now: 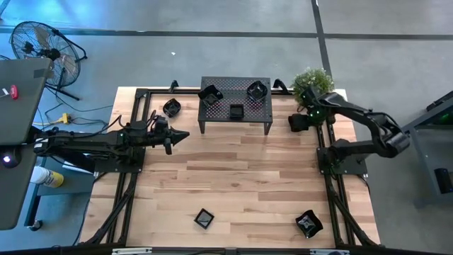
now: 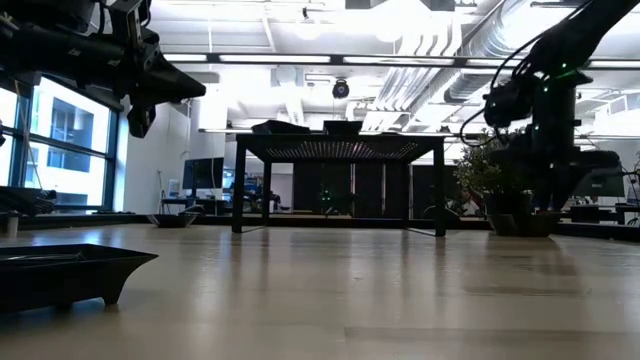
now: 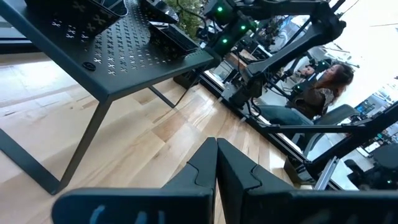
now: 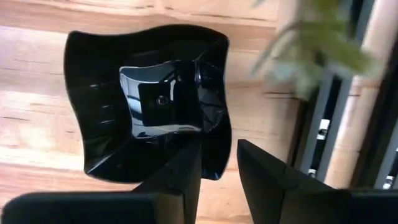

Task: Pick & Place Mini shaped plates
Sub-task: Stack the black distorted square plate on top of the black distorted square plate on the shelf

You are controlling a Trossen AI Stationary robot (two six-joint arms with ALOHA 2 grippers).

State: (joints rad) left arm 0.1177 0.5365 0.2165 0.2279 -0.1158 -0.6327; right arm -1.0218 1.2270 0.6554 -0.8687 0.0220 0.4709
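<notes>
Several mini shaped plates, small and glossy black, are spread about. Three sit on the black perforated rack: one, another and a third. One plate lies on the table left of the rack, and two lie near the front edge. My right gripper points down, open, over a wavy square plate that lies flat on the table beside the plant. That plate's edge lies below the gap between the fingers. My left gripper hangs shut and level, left of the rack.
A potted plant stands at the far right corner, close to my right gripper. The rack stands on thin legs at the middle of the far side. Black frame rails run along both table sides. A person sits beyond the table.
</notes>
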